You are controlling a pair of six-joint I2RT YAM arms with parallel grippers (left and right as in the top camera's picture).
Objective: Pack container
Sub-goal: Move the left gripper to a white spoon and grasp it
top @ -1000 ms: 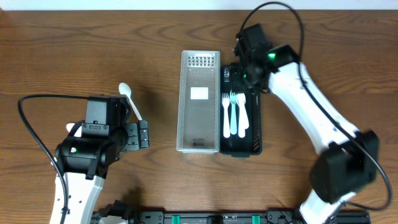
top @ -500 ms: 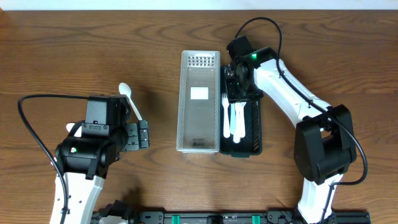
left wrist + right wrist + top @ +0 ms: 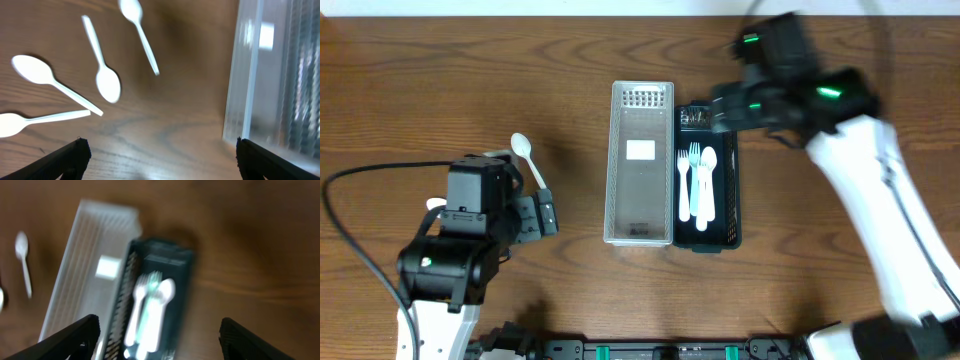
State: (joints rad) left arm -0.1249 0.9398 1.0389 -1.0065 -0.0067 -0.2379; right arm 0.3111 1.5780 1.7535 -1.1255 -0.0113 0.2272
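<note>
**Both jaws wide, nothing held**

My left jaws gape over the table [image 3: 420, 80] beside loose white spoons [image 3: 107, 82]. My right jaws, also wide, hang above the black basket [image 3: 735, 200]. It holds three forks [image 3: 684, 190] and a spoon [image 3: 709, 180], just right of the clear bin [image 3: 640, 190].

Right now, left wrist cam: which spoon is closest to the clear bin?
The topmost spoon, bowl at the frame's upper edge, handle pointing toward the clear bin; the other three lie farther left.

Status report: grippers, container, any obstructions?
Left gripper open, empty. Right gripper open, empty. Black slotted tray holds white and teal plastic cutlery; clear plastic bin empty. White plastic spoons loose on table; nothing blocking.
</note>
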